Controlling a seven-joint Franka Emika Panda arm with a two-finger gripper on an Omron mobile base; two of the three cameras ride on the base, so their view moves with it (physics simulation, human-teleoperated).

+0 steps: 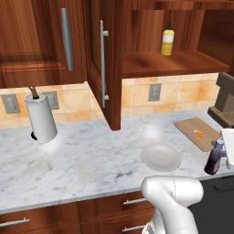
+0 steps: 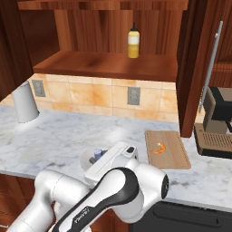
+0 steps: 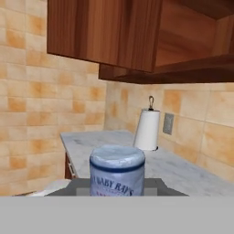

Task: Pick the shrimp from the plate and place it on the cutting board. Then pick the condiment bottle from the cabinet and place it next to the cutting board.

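Observation:
The tiny orange shrimp (image 1: 198, 134) (image 2: 158, 147) lies on the light wooden cutting board (image 1: 203, 137) (image 2: 174, 156). The white-grey plate (image 1: 161, 156) (image 2: 85, 162) sits bare to the board's left. At the right edge of the left base view, my gripper (image 1: 224, 148) is shut on the dark condiment bottle (image 1: 214, 160). The bottle is upright near the counter's front edge, just in front of the board. Its blue-grey cap (image 2: 96, 155) (image 3: 117, 167) peeks over my arm and looms close in the hand view. The cabinet (image 1: 173, 61) (image 2: 108, 63) stands open above.
A yellow squeeze bottle (image 1: 167, 40) (image 2: 132, 41) stands on the cabinet shelf. The open door with its silver bar handle (image 1: 103, 64) juts over the counter. A paper towel roll (image 1: 41, 118) (image 2: 25, 104) (image 3: 147, 129) stands at the left and a coffee machine (image 2: 216, 122) to the right of the board.

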